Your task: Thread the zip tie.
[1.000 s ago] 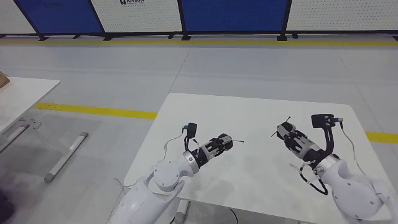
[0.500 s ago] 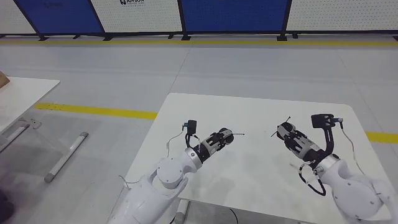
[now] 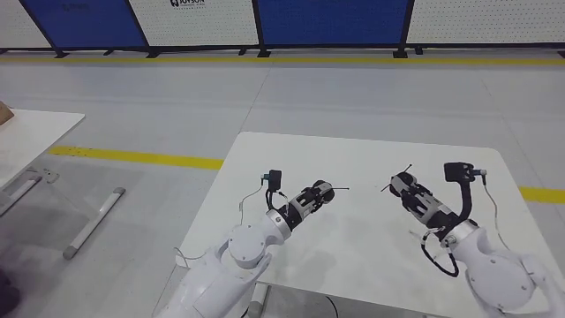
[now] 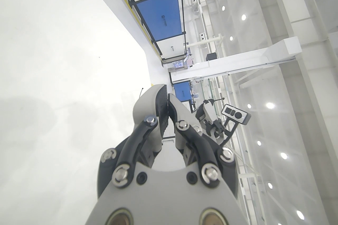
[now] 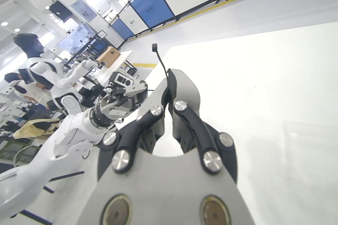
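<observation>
The right gripper [image 5: 168, 83] hides most of the zip tie [image 5: 160, 60]; its head and a short stretch of strap stick out past the closed pads. A thin dark tip [image 4: 142, 91] pokes out behind the left gripper [image 4: 167, 99], the rest hidden. From above, a clear gap shows that they do not join.

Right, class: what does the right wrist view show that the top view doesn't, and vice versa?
Right wrist view: the square head of the black plastic zip tie, standing past the shut right end effector. Top view: the white table's whole far edge with both rounded corners. Both: the left end effector pinching a thin black strip.
</observation>
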`<action>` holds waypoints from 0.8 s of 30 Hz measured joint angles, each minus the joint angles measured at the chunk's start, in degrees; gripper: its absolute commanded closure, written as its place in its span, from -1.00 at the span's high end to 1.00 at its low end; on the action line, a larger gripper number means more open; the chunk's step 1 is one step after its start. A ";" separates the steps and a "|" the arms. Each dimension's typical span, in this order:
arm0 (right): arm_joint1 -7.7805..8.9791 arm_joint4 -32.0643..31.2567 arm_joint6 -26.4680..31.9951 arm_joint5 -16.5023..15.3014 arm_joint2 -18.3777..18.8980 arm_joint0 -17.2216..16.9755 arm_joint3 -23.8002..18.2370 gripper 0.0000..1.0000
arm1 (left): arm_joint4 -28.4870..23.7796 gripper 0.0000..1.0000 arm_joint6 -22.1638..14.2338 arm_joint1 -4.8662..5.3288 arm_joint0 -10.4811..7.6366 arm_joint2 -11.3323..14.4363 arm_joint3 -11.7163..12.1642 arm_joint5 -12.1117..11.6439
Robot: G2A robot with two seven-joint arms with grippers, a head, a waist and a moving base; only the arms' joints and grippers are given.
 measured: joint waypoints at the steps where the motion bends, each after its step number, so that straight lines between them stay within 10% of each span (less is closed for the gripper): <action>1: -0.40 -0.03 -0.76 0.21 -1.51 0.97 0.81 -1.00 | 0.00 -1.00 0.00 0.00 0.00 0.00 0.00 0.00; 8: -3.05 -0.51 -2.95 3.39 -10.85 8.31 7.28 -1.00 | 0.00 -1.00 0.00 0.00 0.00 0.00 0.00 0.00; 24: -3.11 -0.23 -3.04 3.38 -10.79 8.22 7.37 -1.00 | 0.00 -1.00 0.00 0.00 0.00 0.00 0.00 0.00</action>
